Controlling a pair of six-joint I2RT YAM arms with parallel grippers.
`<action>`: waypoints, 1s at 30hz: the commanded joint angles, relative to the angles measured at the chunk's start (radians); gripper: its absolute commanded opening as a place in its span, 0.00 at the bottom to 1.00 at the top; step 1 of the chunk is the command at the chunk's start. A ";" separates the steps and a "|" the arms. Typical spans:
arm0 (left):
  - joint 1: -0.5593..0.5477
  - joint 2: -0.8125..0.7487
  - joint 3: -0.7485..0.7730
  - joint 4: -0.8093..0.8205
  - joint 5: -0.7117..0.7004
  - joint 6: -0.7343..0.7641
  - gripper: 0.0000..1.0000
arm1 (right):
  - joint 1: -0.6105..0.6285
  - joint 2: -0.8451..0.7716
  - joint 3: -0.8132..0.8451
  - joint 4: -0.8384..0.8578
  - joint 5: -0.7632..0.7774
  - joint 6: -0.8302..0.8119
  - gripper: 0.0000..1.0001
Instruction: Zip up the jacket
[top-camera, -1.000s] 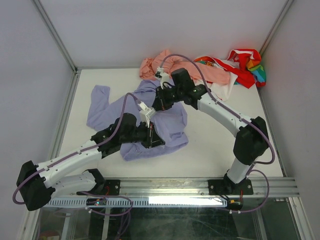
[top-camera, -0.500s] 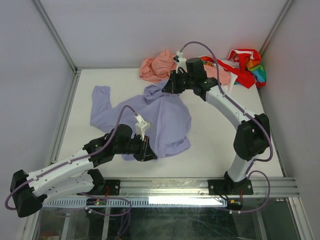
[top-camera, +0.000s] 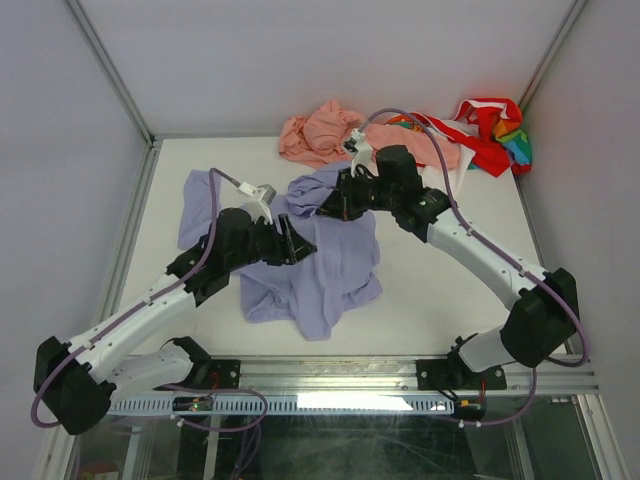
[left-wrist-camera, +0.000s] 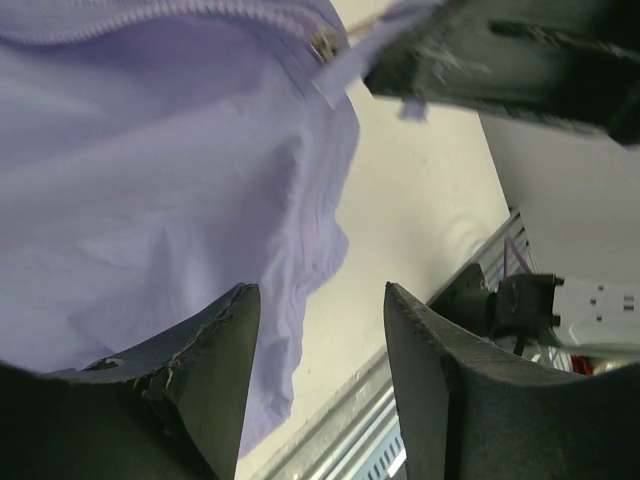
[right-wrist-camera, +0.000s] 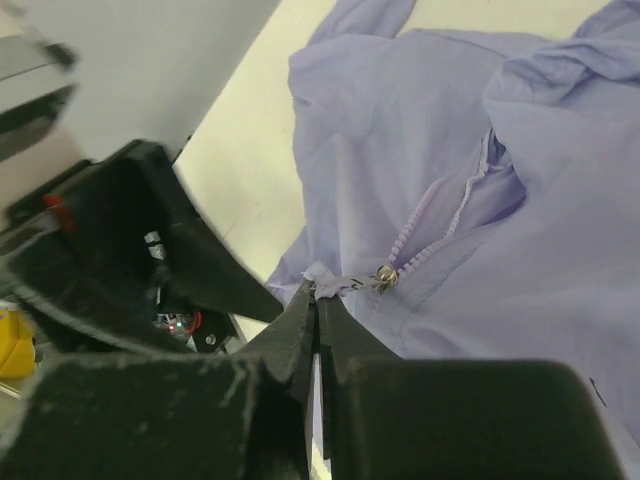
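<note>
1. The jacket (top-camera: 330, 265) is lying crumpled in the middle of the worktop (top-camera: 440, 290), with one sleeve reaching toward the far left.
2. The right pincer (right-wrist-camera: 315, 300) is pressing its fingers tight together on the lavender pull tab attached to the zipper slider (right-wrist-camera: 383, 277).
3. The left pincer (left-wrist-camera: 318, 300) is hovering over the jacket's left half with its fingers spread wide, gripping nothing.
4. The two pincers are facing each other closely above the garment's middle.
5. A salmon-pink garment (top-camera: 320, 130) is sitting bunched at the far edge, just beyond the jacket's hood end.
6. A red-white multicoloured garment (top-camera: 485, 130) is lying in the far right corner.
</note>
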 joint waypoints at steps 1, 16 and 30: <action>0.006 0.115 0.058 0.220 -0.021 -0.051 0.54 | 0.017 -0.077 -0.019 0.111 -0.018 0.060 0.00; 0.006 0.249 0.051 0.392 0.029 -0.044 0.00 | 0.048 -0.070 -0.009 0.135 0.045 0.088 0.00; -0.041 0.002 -0.058 0.114 0.268 0.130 0.00 | -0.192 0.044 0.183 0.088 0.501 -0.002 0.00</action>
